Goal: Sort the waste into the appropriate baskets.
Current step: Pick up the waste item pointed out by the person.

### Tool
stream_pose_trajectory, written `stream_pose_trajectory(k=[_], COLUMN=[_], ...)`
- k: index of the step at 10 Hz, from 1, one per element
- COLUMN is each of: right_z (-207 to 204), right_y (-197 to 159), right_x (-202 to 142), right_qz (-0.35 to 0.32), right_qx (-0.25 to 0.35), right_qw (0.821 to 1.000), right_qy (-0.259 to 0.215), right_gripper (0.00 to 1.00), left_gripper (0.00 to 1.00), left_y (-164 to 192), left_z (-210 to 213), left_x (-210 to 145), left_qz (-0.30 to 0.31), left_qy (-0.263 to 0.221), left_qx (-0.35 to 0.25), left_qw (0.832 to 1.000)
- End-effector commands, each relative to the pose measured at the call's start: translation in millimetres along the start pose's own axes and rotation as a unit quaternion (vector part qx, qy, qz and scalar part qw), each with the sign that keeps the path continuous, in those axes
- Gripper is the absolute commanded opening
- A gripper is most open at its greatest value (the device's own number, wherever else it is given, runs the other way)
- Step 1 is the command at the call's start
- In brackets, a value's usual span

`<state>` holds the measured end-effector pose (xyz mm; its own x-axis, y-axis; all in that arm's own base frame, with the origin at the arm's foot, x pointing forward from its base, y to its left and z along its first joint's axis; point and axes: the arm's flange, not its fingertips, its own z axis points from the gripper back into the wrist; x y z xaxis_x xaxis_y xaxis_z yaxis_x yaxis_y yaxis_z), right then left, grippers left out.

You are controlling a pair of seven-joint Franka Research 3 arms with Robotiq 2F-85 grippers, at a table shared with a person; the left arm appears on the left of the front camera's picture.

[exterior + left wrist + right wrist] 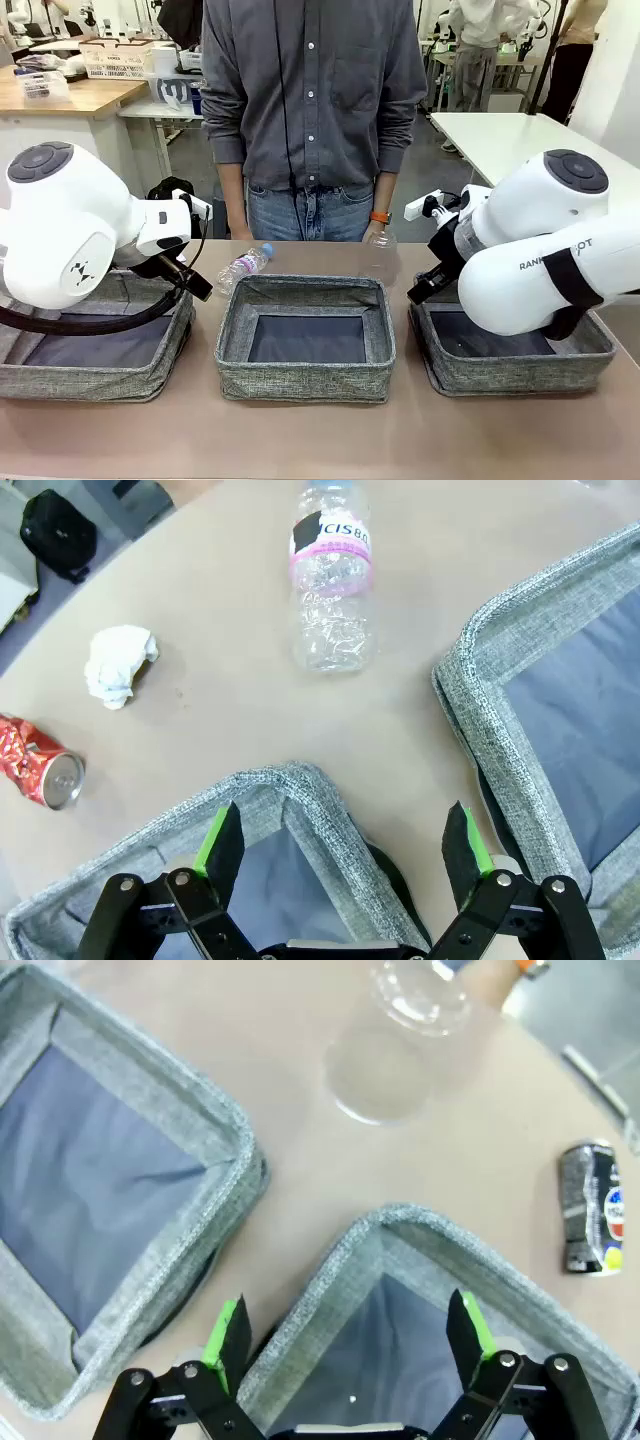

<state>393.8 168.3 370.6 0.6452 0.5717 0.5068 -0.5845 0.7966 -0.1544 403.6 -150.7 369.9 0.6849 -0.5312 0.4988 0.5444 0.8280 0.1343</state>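
Five pieces of waste lie on the bench, none of them inside a basket. A clear blue-capped plastic bottle rests on its side just beyond the gap between the left basket and the middle basket. In the left wrist view, a crumpled white paper wad and a crushed red can lie apart from each other, past the left basket's corner. A clear plastic cup stands behind the middle basket's far right corner, with the person's hand at its upper end; whether the hand grips it cannot be told. A flattened dark printed can lies beyond the right basket. The left end effector hangs over the left basket's far corner, its jaws spread wide and holding nothing. The right end effector hangs likewise over the right basket's corner, wide and empty. A person in a grey shirt stands at the bench's far side.
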Motion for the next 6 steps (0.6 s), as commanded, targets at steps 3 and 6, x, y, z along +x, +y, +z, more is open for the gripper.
stream_pose_trajectory(k=[3,6], right_z=[0.0,0.0], right_y=[0.0,0.0], right_x=[0.0,0.0], right_qz=[0.0,0.0], right_qx=[0.0,0.0], right_qw=[1.0,1.0], right_qy=[0.0,0.0], right_gripper=[1.0,1.0], left_gripper=[1.0,1.0], left_y=[0.0,0.0], left_z=[0.0,0.0], left_x=[0.0,0.0], left_qz=[0.0,0.0], left_qy=[0.0,0.0], left_qx=[0.0,0.0], left_qw=[1.0,1.0])
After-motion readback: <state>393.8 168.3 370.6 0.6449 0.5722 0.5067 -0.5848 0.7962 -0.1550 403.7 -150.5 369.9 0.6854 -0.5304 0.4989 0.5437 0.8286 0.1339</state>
